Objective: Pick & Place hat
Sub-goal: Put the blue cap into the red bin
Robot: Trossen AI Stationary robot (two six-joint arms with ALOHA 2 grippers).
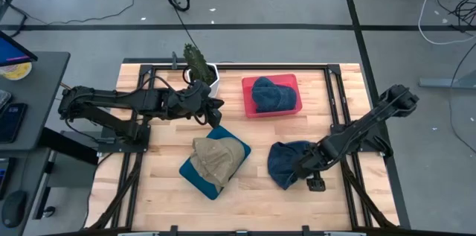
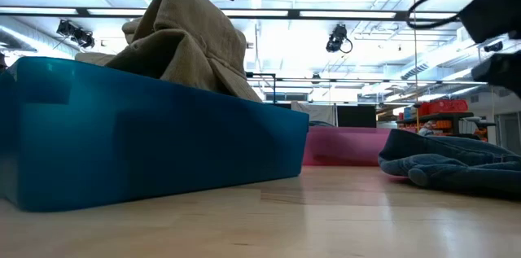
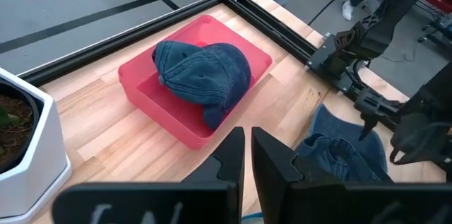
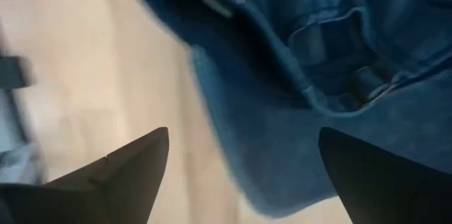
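A dark blue denim hat [image 1: 286,163] lies crumpled on the wooden table at the right near side, seen also in the low view [image 2: 456,164]. My right gripper [image 1: 309,173] hangs open just above the hat's right edge, pointing steeply down; its two fingers stand wide apart over the denim [image 4: 318,75] and the bare wood. My left gripper [image 1: 214,108] is shut and holds nothing, raised above the table's middle beside the blue bin. Another blue hat [image 3: 205,72] rests in a red tray [image 3: 141,86]. A tan hat [image 1: 217,155] sits in a blue bin [image 1: 195,175].
A white pot with a plant [image 1: 201,71] stands at the far edge, left of the red tray [image 1: 248,108]. A black frame [image 1: 335,102] runs round the tabletop. Bare wood lies between the blue bin and the denim hat.
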